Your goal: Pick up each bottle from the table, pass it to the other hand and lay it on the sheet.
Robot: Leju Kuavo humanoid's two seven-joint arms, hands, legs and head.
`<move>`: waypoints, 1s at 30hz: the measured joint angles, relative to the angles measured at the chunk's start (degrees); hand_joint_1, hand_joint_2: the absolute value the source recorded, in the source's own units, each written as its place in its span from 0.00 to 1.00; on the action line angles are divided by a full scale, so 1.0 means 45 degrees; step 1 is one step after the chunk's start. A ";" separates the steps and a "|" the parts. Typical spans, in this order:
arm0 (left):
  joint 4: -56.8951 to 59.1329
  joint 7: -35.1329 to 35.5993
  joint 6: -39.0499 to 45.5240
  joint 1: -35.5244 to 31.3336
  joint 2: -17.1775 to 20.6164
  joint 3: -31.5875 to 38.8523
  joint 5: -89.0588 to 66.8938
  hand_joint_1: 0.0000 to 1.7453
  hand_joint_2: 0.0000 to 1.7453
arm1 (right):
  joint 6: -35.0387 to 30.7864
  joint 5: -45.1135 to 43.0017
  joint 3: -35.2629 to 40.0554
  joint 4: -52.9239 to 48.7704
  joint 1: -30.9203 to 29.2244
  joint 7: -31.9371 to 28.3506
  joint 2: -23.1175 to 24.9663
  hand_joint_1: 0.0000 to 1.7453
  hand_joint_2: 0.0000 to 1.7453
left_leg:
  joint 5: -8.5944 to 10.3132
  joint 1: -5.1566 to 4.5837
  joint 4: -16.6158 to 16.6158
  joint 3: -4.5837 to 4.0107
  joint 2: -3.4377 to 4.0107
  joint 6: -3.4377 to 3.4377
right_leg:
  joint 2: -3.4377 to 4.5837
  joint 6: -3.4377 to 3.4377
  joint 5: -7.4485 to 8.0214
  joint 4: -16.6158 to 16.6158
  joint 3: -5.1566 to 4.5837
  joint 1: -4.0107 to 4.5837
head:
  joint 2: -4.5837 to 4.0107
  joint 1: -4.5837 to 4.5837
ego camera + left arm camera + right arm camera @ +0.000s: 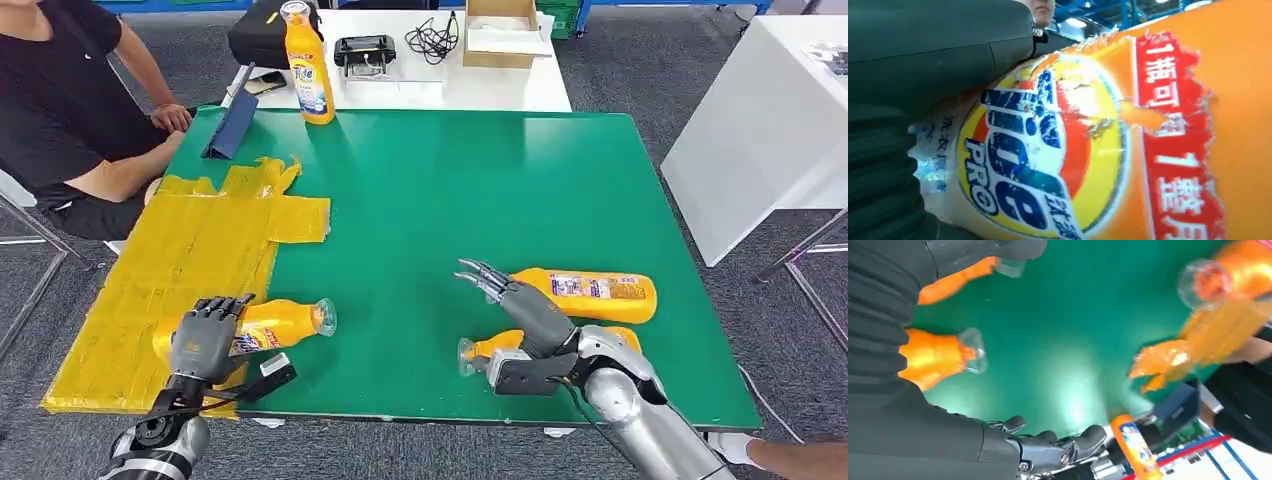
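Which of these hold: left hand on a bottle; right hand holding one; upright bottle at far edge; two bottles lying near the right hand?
1. The left hand holds a bottle lying at the yellow sheet edge. True.
2. The right hand grips a bottle. False: its fingers are spread above the green table, holding nothing.
3. An upright bottle stands at the far edge. True.
4. One bottle lies near the right hand. False: two, a far bottle and a near bottle.

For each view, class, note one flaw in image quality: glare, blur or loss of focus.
Head view: sharp, evenly lit, soft sheen on the green table. Left wrist view: the held detergent bottle sits so close that its label looks soft. Right wrist view: a bright glare patch on the table, with the lying bottles' clear caps blurred.
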 measured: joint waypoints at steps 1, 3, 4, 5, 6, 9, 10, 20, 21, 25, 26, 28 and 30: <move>0.0141 0.0301 0.0199 -0.0054 0.0000 0.0015 -0.0379 0.00 1.00 | -0.0024 0.0073 -0.0005 0.0000 0.0074 0.0000 -0.0044 0.00 1.00 | 0.0000 0.0000 0.0000 0.0002 0.0000 0.0000 | 0.0000 0.0000 0.0000 0.0000 0.0001 0.0000 | 0.0000 0.0000; 0.0305 0.0626 0.0480 -0.0091 0.0000 0.0019 -0.0820 0.00 1.00 | -0.0044 0.0209 0.0000 0.0000 0.0179 0.0000 -0.0082 0.00 1.00 | 0.0001 0.0000 0.0000 0.0003 0.0003 0.0000 | 0.0001 -0.0001 0.0001 0.0002 0.0001 0.0000 | 0.0000 0.0000; 0.0325 0.0752 0.0553 -0.0093 -0.0010 0.0014 -0.1063 0.00 1.00 | -0.0044 0.0252 0.0020 0.0015 0.0177 0.0005 -0.0082 0.00 1.00 | 0.0001 0.0000 0.0000 0.0003 0.0004 -0.0001 | 0.0002 -0.0001 0.0001 0.0003 0.0001 0.0000 | 0.0000 -0.0005; 0.0325 0.0843 0.0635 -0.0093 -0.0010 0.0010 -0.1231 0.00 1.00 | -0.0044 0.0271 0.0039 0.0034 0.0162 0.0005 -0.0077 0.00 1.00 | 0.0001 0.0001 0.0000 0.0005 0.0004 -0.0001 | 0.0002 -0.0001 0.0001 0.0004 0.0002 0.0000 | 0.0000 -0.0005; 0.0325 0.0951 0.0660 -0.0092 -0.0015 0.0000 -0.1383 0.00 1.00 | -0.0044 0.0316 0.0063 0.0058 0.0144 0.0024 -0.0072 0.00 1.00 | 0.0001 0.0002 0.0000 0.0006 0.0004 -0.0001 | 0.0002 -0.0001 0.0001 0.0005 0.0002 0.0001 | 0.0000 -0.0005; 0.0110 0.1432 0.0874 0.0002 -0.0063 -0.0024 -0.1980 0.00 1.00 | -0.0029 0.0378 0.0136 0.0180 0.0129 0.0175 0.0005 0.00 1.00 | 0.0002 0.0004 0.0000 0.0004 0.0004 -0.0002 | 0.0002 -0.0001 0.0001 0.0006 0.0000 0.0002 | 0.0000 -0.0005; -0.0099 0.1456 0.0912 0.0092 -0.0092 -0.0044 -0.2048 0.00 1.00 | -0.0029 0.0388 0.0160 0.0224 0.0130 0.0229 0.0030 0.00 1.00 | 0.0002 0.0006 0.0000 0.0003 0.0005 -0.0002 | 0.0003 -0.0001 0.0001 0.0007 0.0000 0.0003 | 0.0000 -0.0005; -0.1939 0.1344 0.0898 0.1053 -0.0189 -0.0253 -0.1854 0.00 1.00 | -0.0053 0.0432 0.0321 0.0510 0.0136 0.0330 0.0146 0.00 1.00 | -0.0002 -0.0001 0.0002 -0.0028 0.0006 0.0002 | 0.0002 0.0001 -0.0001 0.0001 -0.0039 0.0001 | 0.0000 0.0000; -0.1992 0.1310 0.0898 0.1065 -0.0189 -0.0282 -0.1854 0.00 1.00 | -0.0068 0.0447 0.0321 0.0520 0.0138 0.0335 0.0151 0.00 1.00 | -0.0002 -0.0002 0.0002 -0.0029 0.0006 0.0002 | 0.0002 0.0001 -0.0001 0.0001 -0.0040 0.0001 | 0.0000 0.0000; -0.2351 0.0889 0.0903 0.1159 -0.0189 -0.0359 -0.1231 0.00 1.00 | -0.0174 0.0567 0.0306 0.0563 0.0204 0.0461 0.0156 0.00 1.00 | -0.0002 -0.0002 0.0003 -0.0025 0.0006 0.0002 | 0.0003 0.0001 -0.0001 -0.0001 -0.0042 0.0001 | 0.0000 0.0000; -0.2463 0.0593 0.0883 0.1171 -0.0209 -0.0360 -0.0605 0.00 1.00 | -0.0224 0.0641 0.0291 0.0568 0.0265 0.0505 0.0156 0.00 1.00 | -0.0002 -0.0002 0.0003 -0.0024 0.0006 0.0002 | 0.0002 0.0001 -0.0001 -0.0001 -0.0042 0.0002 | 0.0000 0.0000; -0.2705 0.0034 0.0806 0.1169 -0.0258 -0.0360 0.0568 0.00 1.00 | -0.0301 0.0728 0.0267 0.0597 0.0394 0.0524 0.0156 0.00 1.00 | -0.0002 0.0000 0.0003 -0.0027 0.0005 0.0002 | 0.0001 0.0001 -0.0001 0.0000 -0.0042 0.0003 | 0.0000 0.0000; -0.2920 -0.0328 0.0635 0.1152 -0.0272 -0.0360 0.1324 0.00 1.00 | -0.0330 0.0811 0.0262 0.0651 0.0472 0.0539 0.0161 0.00 1.00 | -0.0002 0.0000 0.0003 -0.0027 0.0005 0.0002 | 0.0002 0.0001 -0.0001 0.0001 -0.0043 0.0003 | 0.0000 -0.0005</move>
